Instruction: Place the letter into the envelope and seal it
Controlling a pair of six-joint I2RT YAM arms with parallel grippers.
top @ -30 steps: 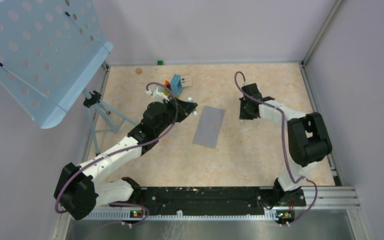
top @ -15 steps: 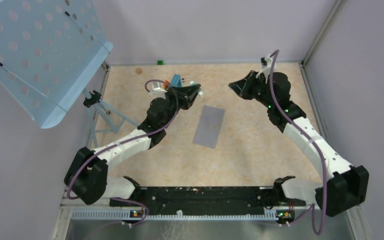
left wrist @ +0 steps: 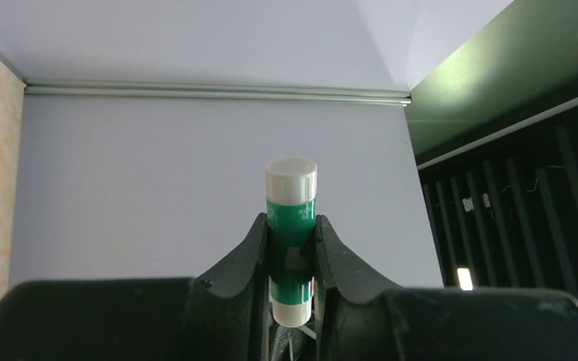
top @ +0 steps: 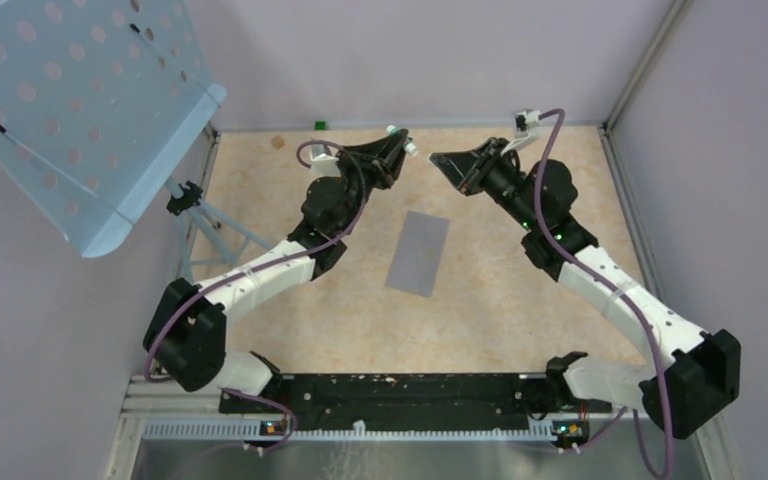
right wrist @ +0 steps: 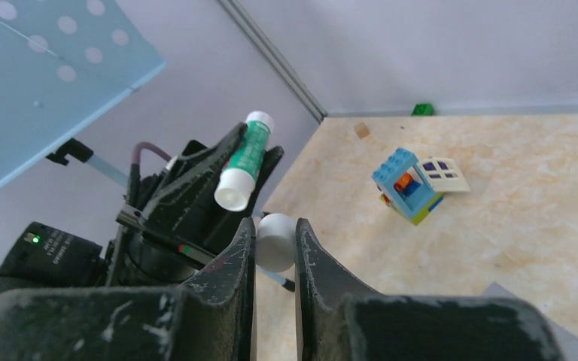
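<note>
The grey envelope (top: 418, 253) lies flat on the tan floor between the two arms. The letter is not in view. High at the back, my left gripper (top: 397, 147) (left wrist: 291, 229) is shut on a green glue stick (left wrist: 291, 188) with white ends. It also shows in the right wrist view, where the glue stick (right wrist: 247, 159) points its white end at my right gripper (right wrist: 275, 233). That gripper (top: 440, 160) faces the left one and is shut on a small white round cap (right wrist: 275, 242), just below the stick's end and apart from it.
A blue-orange-green block cluster (right wrist: 410, 184) with a white window piece stands on the floor near the back wall. A small green block (top: 319, 125) sits at the wall's foot. A blue perforated music stand (top: 80, 110) on a tripod (top: 210, 225) fills the left side.
Both arms have risen and swung toward the back wall. The left carried the glue stick up from beside the blocks; the right came in from the right, and the two grippers now face each other.
</note>
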